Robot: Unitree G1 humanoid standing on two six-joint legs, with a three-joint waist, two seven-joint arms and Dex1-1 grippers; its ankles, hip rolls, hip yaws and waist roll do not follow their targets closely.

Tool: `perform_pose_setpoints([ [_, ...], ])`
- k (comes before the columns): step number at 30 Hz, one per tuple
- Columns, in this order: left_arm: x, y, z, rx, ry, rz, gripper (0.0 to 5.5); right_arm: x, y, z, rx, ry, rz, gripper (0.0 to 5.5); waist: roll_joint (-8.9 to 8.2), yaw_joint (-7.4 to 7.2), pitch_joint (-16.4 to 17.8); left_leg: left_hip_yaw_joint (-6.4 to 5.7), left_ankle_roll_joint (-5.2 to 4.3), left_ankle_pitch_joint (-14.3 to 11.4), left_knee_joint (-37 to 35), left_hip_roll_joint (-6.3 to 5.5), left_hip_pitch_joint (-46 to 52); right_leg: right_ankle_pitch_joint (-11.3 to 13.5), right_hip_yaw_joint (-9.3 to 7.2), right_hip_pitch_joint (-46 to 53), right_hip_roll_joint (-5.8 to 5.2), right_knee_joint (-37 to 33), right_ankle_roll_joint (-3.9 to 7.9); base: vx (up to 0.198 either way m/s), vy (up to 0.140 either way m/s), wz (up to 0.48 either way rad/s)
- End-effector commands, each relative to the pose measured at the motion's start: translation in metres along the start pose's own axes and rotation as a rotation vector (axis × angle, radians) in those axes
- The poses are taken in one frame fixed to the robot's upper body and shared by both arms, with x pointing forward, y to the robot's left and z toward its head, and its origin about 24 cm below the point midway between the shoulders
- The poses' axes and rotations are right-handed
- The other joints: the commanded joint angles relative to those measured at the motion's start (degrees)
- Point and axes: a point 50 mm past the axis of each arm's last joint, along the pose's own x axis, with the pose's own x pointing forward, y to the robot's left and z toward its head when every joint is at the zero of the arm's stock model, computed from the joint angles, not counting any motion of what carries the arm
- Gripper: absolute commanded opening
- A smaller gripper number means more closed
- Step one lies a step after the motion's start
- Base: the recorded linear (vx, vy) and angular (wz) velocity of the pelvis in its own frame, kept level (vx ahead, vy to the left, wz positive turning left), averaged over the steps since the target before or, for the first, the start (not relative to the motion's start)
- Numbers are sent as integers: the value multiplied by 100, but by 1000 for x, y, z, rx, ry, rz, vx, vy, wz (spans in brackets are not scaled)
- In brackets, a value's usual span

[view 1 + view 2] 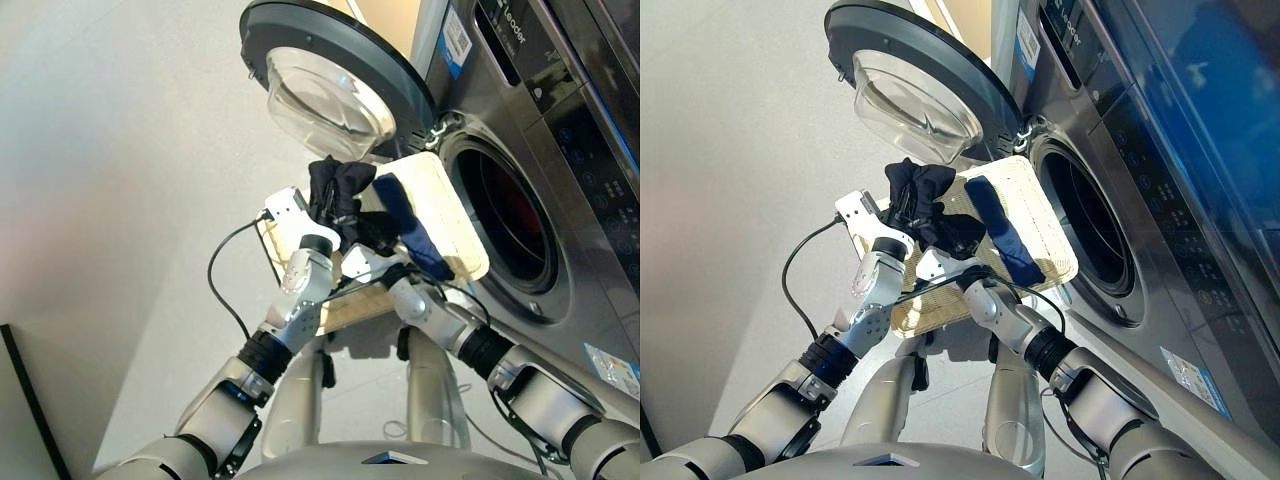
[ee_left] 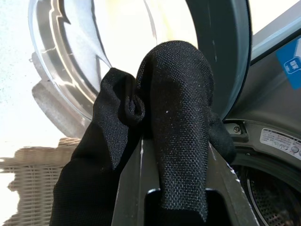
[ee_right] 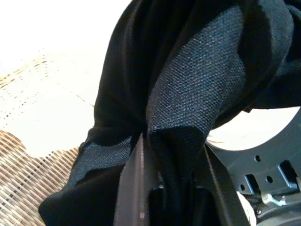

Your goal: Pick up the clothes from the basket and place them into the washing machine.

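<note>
Overall light: bright daylight; the floor point(image 1: 120, 150) to the left of my left gripper point(image 1: 325, 205) is pale and nearly washed out.
Glare: the glass door point(image 1: 325, 100) beyond my left gripper catches white highlights; the basket point(image 3: 42, 117) under my right gripper point(image 1: 955, 240) is blown out to white in the right wrist view.
Shadows: dark shade sits under the basket, below both my wrists.
Reflections: the washing machine point(image 1: 1160, 180) front to my right shows a blue sheen.
Focus: the black garment point(image 2: 178, 122) pinched in my left gripper is sharp in weave; the door behind it is soft.
Distortion: the head views tilt, and lines bend toward the edges.
</note>
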Motion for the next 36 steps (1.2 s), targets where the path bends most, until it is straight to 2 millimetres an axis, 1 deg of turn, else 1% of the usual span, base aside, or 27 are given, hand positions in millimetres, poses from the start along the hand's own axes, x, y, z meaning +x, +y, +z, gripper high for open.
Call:
perform_pose_setpoints([
  [1,4,-21,28,10,-129,-132,201,17,-25,46,29,-200,-108,0,-87,28,-128,-83,167,-65,-149,-329,52,415,-171,486,298,-857,281,0,0,0],
  [2,4,-21,28,10,-129,-133,550,17,-25,46,29,-199,-107,0,-85,30,-127,-83,167,-66,-147,-329,52,415,-171,486,298,-856,281,0,0,0],
  [3,3,-15,29,16,-132,-104,550,16,-34,42,67,-179,-161,0,-111,32,-145,-88,172,-68,-139,-330,45,409,-174,474,299,-853,275,0,0,0],
  [4,3,-8,29,-5,-131,-66,550,14,-39,42,110,-177,-221,0,-113,22,-155,-83,181,-71,-139,-332,38,411,-169,460,300,-846,277,0,0,0],
  [6,0,-1,26,-32,-126,-26,550,10,-38,33,107,-131,-235,0,-120,5,-154,-79,191,-82,-139,-334,36,414,-166,450,301,-843,281,0,0,0],
  [8,0,5,29,-47,-136,0,550,6,-41,25,122,-92,-272,0,-130,-6,-152,-73,194,-88,-119,-330,10,418,-168,436,291,-838,282,0,0,0],
  [9,0,4,27,-45,-139,-2,550,3,-12,-1,103,37,-211,0,-110,28,-152,-80,194,-92,-111,-341,7,411,-178,435,280,-826,281,0,0,0],
  [10,0,4,27,-44,-140,-1,550,3,-11,-1,104,35,-212,0,-115,24,-150,-81,194,-93,-110,-341,7,409,-178,435,280,-825,281,0,0,0],
  [11,-6,18,34,-27,-170,50,550,1,-12,-2,149,65,-262,0,-86,35,-149,-78,190,-96,-106,-346,3,406,-164,419,280,-818,282,0,0,0],
  [12,-6,18,34,-27,-170,50,550,1,-11,-2,149,65,-261,0,-88,34,-153,-78,190,-96,-105,-346,1,406,-164,417,280,-817,282,0,0,0],
  [13,-9,29,36,-12,-187,103,550,-3,-2,-26,159,196,-290,0,-53,86,-160,-95,193,-98,-89,-361,-23,404,-170,394,263,-810,275,0,0,0],
  [15,-16,43,39,-19,-206,153,550,0,-12,-38,170,269,-366,0,-12,156,-195,-104,193,-99,-77,-370,-50,402,-180,374,252,-803,269,0,0,0],
  [18,-24,56,43,-35,-224,207,550,-9,-30,-56,188,364,-496,0,14,180,-236,-93,202,-107,-87,-377,-70,410,-182,328,237,-799,270,0,0,0],
  [20,-25,58,44,-32,-230,213,550,-12,-35,-60,206,384,-534,0,16,181,-241,-96,202,-105,-91,-379,-80,410,-179,318,236,-800,270,0,0,0],
  [21,-26,61,45,-29,-233,230,550,-16,-41,-65,222,410,-590,0,17,180,-237,-102,205,-106,-91,-382,-89,409,-174,300,234,-796,270,0,0,0],
  [22,-29,67,46,-14,-240,252,550,-26,-49,-79,212,488,-681,0,38,182,-228,-121,211,-110,-90,-402,-117,408,-177,266,226,-779,273,0,0,0],
  [23,-29,67,46,-14,-240,252,550,-26,-49,-79,212,488,-681,0,38,183,-230,-121,211,-111,-89,-402,-119,407,-177,264,226,-778,273,0,0,0],
  [24,-31,72,49,6,-244,271,550,-29,-62,-86,144,522,-739,0,54,199,-222,-124,214,-114,-79,-412,-155,409,-179,230,220,-766,272,0,0,0],
  [25,-31,72,49,6,-244,271,550,-29,-62,-86,143,522,-739,0,54,200,-222,-124,214,-114,-79,-412,-156,409,-179,229,220,-765,272,0,0,0],
  [26,-32,73,49,11,-247,271,550,-31,-67,-89,159,539,-763,0,54,204,-218,-126,215,-117,-72,-414,-182,409,-179,204,216,-761,270,0,0,0],
  [27,-33,78,48,26,-238,290,550,-36,-78,-97,144,580,-810,0,46,204,-197,-127,219,-120,-57,-418,-246,406,-180,159,207,-751,268,0,0,0],
  [30,-35,87,45,68,-216,328,550,-43,-100,-106,148,630,-916,0,49,213,-164,-147,235,-127,-31,-426,-368,407,-168,20,202,-715,268,0,0,0],
  [31,-36,89,43,77,-205,341,550,-45,-106,-109,151,650,-943,0,49,215,-150,-152,241,-131,-16,-435,-414,407,-163,-18,202,-705,265,0,0,0],
  [32,-36,89,44,77,-205,340,550,-45,-106,-109,151,649,-944,0,49,216,-152,-152,241,-132,-13,-435,-418,407,-162,-22,202,-703,265,0,0,0],
  [33,-36,93,42,116,-184,349,550,-47,-122,-114,153,683,-1003,0,68,235,-100,-158,244,-147,54,-441,-536,389,-153,-137,195,-648,255,92,6,15],
  [34,-36,93,43,126,-183,345,550,-49,-130,-117,131,699,-1017,0,94,270,-116,-219,222,-289,58,-415,-525,251,-116,-147,231,-606,307,84,12,38],
  [36,-37,98,47,154,-185,353,550,-52,-161,-118,88,709,-1103,0,121,301,-78,-215,232,-323,175,-436,-721,216,-91,-336,219,-497,292,41,5,26],
])
